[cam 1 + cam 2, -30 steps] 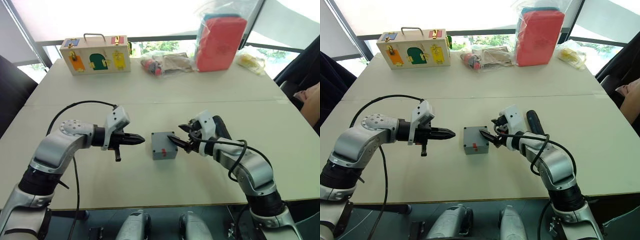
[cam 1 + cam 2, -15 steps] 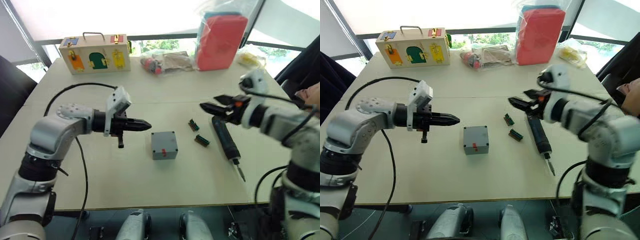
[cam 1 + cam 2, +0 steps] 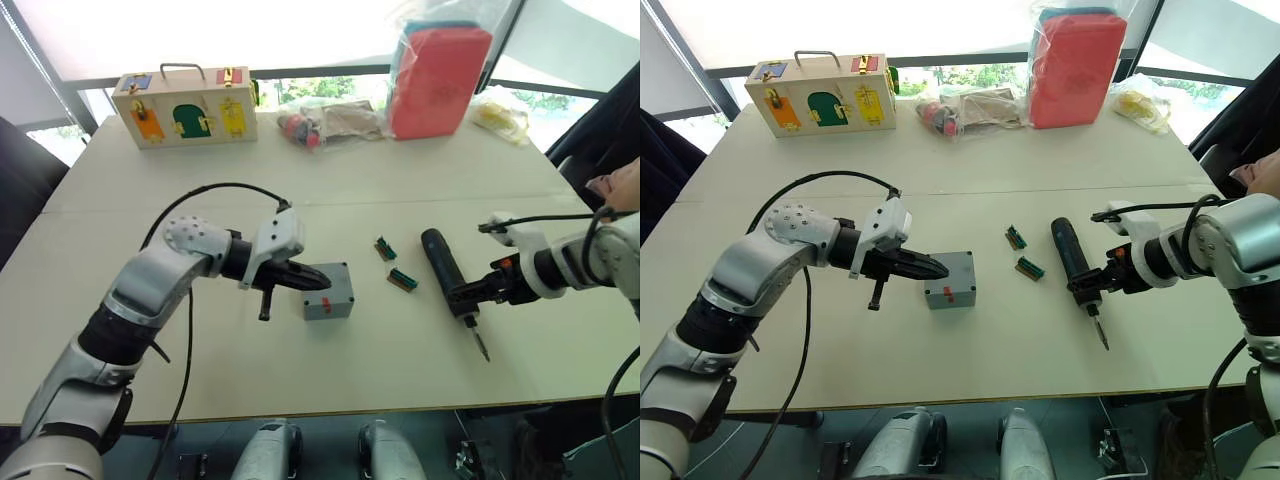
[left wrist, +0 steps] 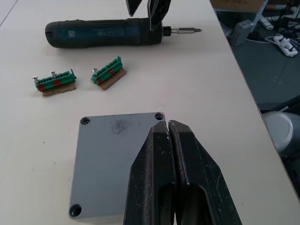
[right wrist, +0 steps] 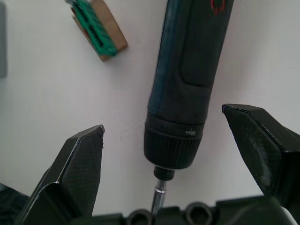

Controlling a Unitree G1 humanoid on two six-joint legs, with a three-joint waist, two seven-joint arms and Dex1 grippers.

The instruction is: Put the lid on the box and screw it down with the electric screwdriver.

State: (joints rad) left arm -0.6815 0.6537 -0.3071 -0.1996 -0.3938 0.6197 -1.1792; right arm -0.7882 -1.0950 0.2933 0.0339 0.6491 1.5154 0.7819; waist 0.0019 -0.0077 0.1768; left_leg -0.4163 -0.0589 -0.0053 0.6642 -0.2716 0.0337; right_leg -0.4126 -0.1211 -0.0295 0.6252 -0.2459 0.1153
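Two jobs make up this task, and it looks like one is done. The lid sits flat on top of the box, and the two line up at the edges. The box rests in the middle of the table, with its red mark facing the robot.

The screwing job does not look started. The screwdriver lies flat on the table, to the right of the box and apart from it. Its metal bit points toward the robot's side of the table. I cannot tell if any screws are in the corner holes of the lid; the holes look dark.

The left gripper is at the top of the box on its left side. Its fingers are pressed together with nothing between them. I cannot tell if the tips touch the lid or just hang over it. It may be there to hold the box in place.

The right gripper is at the bit end of the screwdriver. Its fingers are spread wide, one on each side of the tool, and not touching it.

Two small green strips lie between the box and the screwdriver. They seem to carry small screws.

What is left, I think: grab the screwdriver, then screw down the corners.
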